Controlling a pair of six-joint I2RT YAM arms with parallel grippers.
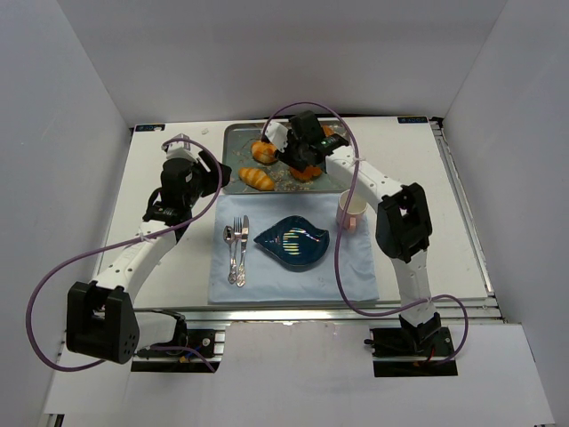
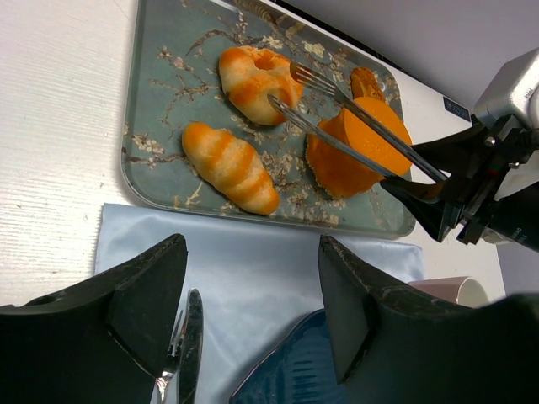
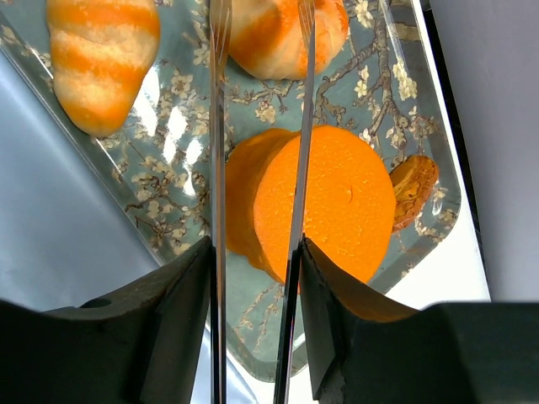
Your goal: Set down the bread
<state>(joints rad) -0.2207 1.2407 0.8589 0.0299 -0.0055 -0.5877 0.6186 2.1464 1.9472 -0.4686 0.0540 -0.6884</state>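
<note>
Bread sits on the floral tray, far-left part, not lifted. Elongated striped roll just beside it on the near side, orange cake to its right, small brown piece beyond the cake.

Right gripper is clamped on metal tongs, a finger pressing on each tong arm from outside; tong arms stand apart. The gripper hangs above the cake's near side; the tongs run out over the cake top toward the bread. Tong tips sit at the bread's cake-facing side, one over its top edge, one at its near edge. Contact: cannot tell. The bread is out ahead of the gripper, a tong's length away, not between the fingers.

Left gripper is spread wide, holding nothing, over the white table top at the tray's left edge, well apart from the bread. Blue plate, cutlery and cup on the cloth.
</note>
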